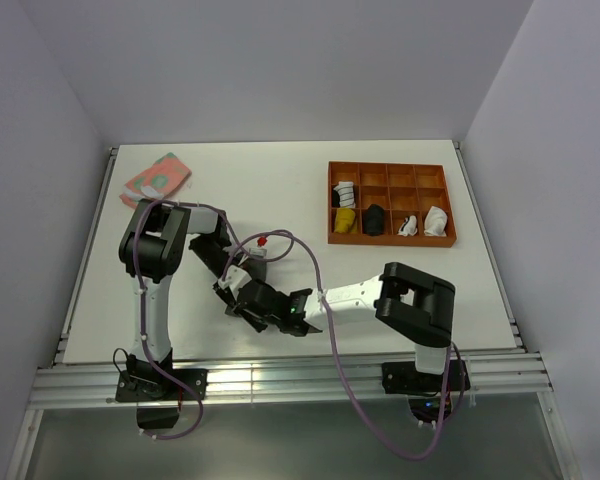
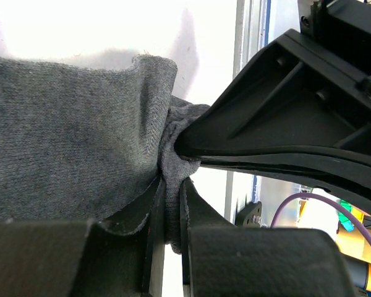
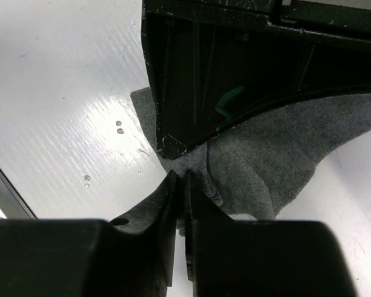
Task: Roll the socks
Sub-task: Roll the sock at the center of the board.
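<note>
The plain grey sock (image 2: 68, 142) is bunched between both grippers near the table's front edge. My left gripper (image 2: 172, 198) is shut on a fold of its fabric. My right gripper (image 3: 180, 182) is shut on the sock's edge (image 3: 278, 161), right beside the left gripper's fingers. In the top view the two grippers meet, left (image 1: 263, 303) and right (image 1: 293, 308), and they hide most of the sock. No striped sock lies loose on the table. A white-and-black striped piece (image 1: 345, 191) lies in the tray; I cannot tell if it is that sock.
An orange compartment tray (image 1: 390, 241) stands at the back right with yellow (image 1: 346, 220), black (image 1: 374, 219) and white (image 1: 435, 221) bundles. A pink and green patterned cloth (image 1: 157, 177) lies at the back left. The table's front rail runs just in front of the grippers.
</note>
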`<action>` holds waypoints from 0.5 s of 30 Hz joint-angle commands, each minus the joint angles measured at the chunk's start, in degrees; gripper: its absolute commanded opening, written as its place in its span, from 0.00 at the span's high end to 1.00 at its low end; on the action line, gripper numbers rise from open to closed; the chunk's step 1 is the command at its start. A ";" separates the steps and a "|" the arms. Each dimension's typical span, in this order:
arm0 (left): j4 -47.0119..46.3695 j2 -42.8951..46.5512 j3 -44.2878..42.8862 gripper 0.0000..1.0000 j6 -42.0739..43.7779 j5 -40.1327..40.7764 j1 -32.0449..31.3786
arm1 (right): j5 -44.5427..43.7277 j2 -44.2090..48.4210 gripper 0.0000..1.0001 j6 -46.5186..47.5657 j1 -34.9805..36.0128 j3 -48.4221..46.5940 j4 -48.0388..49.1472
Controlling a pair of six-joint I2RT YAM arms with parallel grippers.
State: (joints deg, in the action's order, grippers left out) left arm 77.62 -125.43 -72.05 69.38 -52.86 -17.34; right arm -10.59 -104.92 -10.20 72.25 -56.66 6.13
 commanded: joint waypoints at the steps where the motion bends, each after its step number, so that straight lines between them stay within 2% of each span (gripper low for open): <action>1: 0.86 -0.08 -1.25 0.95 0.66 -1.45 -0.23 | -2.33 -0.98 0.91 -1.84 0.44 1.11 0.63; 3: 0.86 0.53 -1.25 0.90 0.66 -2.24 -0.15 | -1.46 -0.81 0.96 -2.89 0.35 2.08 0.64; 8: -0.37 3.69 -3.18 0.77 -0.65 -5.84 2.05 | 2.67 1.12 0.99 -5.09 -0.79 3.31 -0.94; 15: -3.61 8.88 -5.29 0.71 -3.90 -9.10 6.00 | 10.32 2.45 1.00 -8.08 -4.39 1.91 -7.43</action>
State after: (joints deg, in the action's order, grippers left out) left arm 75.59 -121.12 -75.37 66.54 -57.60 -12.62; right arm -4.60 -103.63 -15.86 69.19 -54.81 6.17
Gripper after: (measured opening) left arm 0.288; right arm 0.091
